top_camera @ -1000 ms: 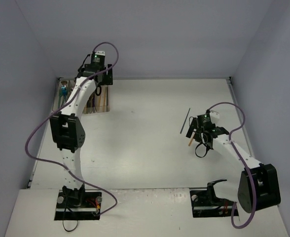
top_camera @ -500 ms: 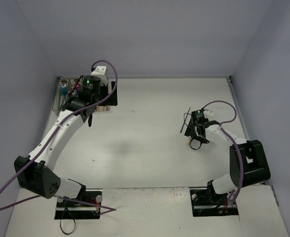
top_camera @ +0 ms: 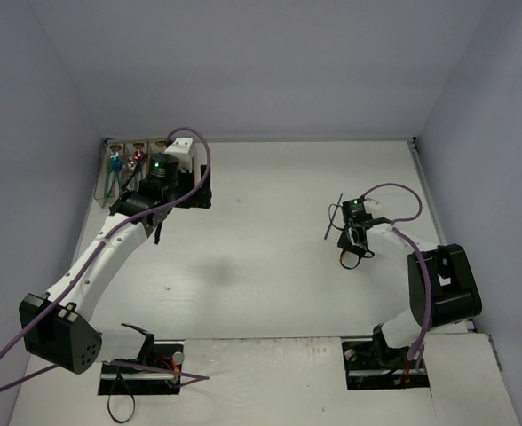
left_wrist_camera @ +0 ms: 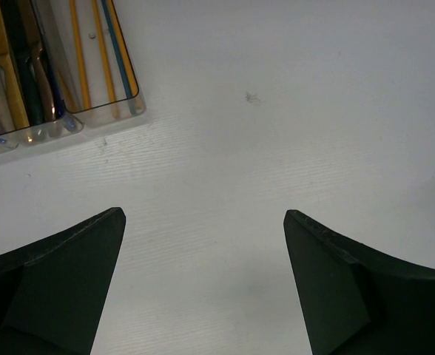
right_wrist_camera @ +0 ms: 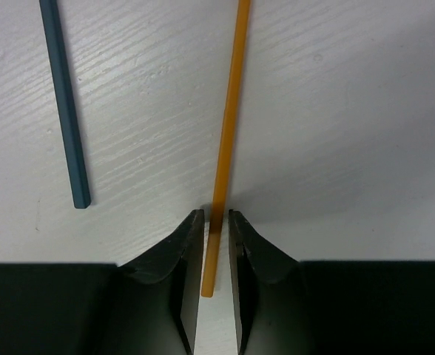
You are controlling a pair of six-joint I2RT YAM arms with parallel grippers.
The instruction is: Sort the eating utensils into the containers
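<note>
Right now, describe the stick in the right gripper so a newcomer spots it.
On the right half of the table, find the right gripper. The orange stick sits between its fingers; the neighbouring stick, lying free beside it, is dark teal.

Table (top_camera: pixel 270 266) is viewed from above/behind by top cam. Containers (left_wrist_camera: pixel 92 118) are shared w/ left wrist cam, orange stick (right_wrist_camera: pixel 228 111) w/ right wrist cam, both close, aimed down.
</note>
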